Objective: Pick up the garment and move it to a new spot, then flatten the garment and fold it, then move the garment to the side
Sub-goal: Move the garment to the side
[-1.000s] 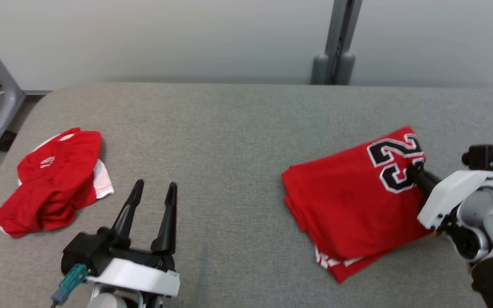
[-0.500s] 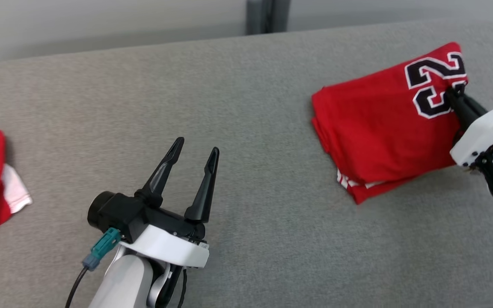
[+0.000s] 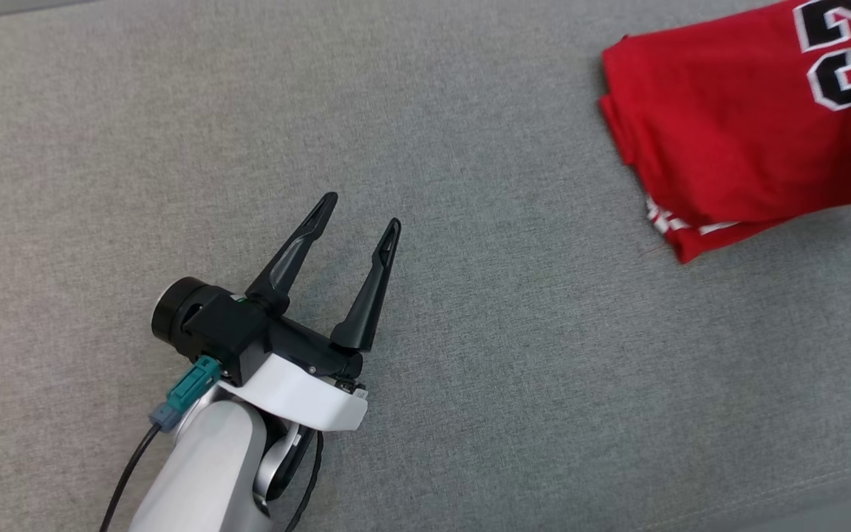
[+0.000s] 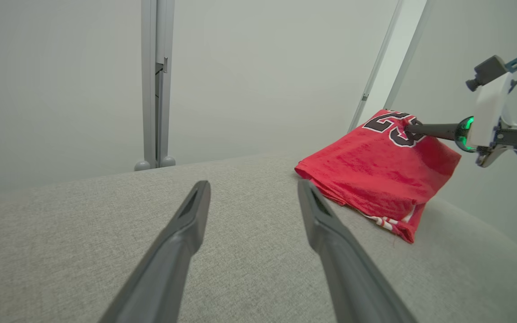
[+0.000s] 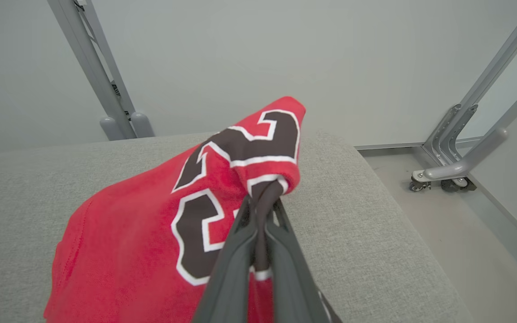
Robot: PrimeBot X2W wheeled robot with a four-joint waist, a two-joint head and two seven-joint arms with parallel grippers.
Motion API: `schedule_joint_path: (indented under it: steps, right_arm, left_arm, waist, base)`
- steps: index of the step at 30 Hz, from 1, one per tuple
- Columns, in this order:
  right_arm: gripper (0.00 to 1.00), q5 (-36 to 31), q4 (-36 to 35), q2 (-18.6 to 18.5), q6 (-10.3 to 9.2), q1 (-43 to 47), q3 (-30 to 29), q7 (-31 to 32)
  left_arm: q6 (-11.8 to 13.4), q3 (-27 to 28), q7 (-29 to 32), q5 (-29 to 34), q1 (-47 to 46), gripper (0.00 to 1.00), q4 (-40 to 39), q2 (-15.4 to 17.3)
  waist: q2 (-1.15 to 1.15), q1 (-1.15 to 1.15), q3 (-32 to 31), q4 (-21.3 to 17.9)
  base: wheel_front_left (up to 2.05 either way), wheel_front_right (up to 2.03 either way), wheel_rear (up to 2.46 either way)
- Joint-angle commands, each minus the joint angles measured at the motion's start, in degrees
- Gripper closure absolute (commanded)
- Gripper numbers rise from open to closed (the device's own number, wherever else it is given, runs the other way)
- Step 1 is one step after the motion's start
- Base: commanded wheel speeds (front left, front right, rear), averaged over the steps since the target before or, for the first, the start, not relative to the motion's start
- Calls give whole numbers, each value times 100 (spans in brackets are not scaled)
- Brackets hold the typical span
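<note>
Red folded jersey (image 3: 728, 125), pinched at its numbered corner by the right gripper (image 5: 263, 194).
That gripper is clamped tight on the lifted corner, and the jersey's length runs from it toward the left gripper (image 3: 363, 209), resting on the grey counter (image 3: 514, 384). The left gripper is spread wide, empty and well apart, so the sideways move likely falls to the right arm.

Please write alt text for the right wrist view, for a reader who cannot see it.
The right tool, shut, pinches a corner of the folded red fabric jersey with black, white-edged numerals, holding it above the grey upholstered table.
</note>
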Motion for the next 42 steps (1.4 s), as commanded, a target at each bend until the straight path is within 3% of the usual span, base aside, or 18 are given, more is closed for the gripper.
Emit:
schedule_joint_path:
  steps: [1,10,11,13,23,27,34,42]
  right_arm:
    - [100,-124,200,-77,1,-209,-17,-122]
    - [100,-854,1473,-40,0,-988,-102,-649]
    - [89,-971,1620,-56,0,-1056,-93,-673]
    - [0,-1031,1806,0,0,-1132,-170,-748]
    - [0,-1409,2015,260,0,-939,-283,-1009]
    - [0,-1513,1781,335,0,-821,-259,-1044]
    - [0,-1282,249,437,0,-24,-433,-1037]
    - [0,-1235,-1876,440,1,1731,-1140,-1035]
  left_arm:
    - [-21,-4,23,30,-129,0,-40,55]
    - [14,-12,51,35,-274,0,-86,121]
    - [12,-17,51,30,-280,0,-78,125]
    - [21,-19,40,6,-284,0,-55,125]
    - [92,39,-51,-139,-22,0,104,81]
    - [141,122,-97,-229,141,0,158,65]
    - [270,461,-132,-393,572,0,130,86]
    - [438,1110,-124,-485,1135,0,-160,164]
  waist:
    - [0,0,205,3]
    - [0,0,459,117]
    - [0,0,456,138]
    - [0,0,425,177]
    - [0,0,-143,249]
    - [0,0,-573,250]
    - [0,0,-1321,363]
    - [0,0,-1919,767]
  base:
    - [0,0,0]
    - [0,0,0]
    - [0,0,0]
    - [0,0,0]
    - [0,0,0]
    - [0,0,0]
    - [0,0,0]
    - [0,0,0]
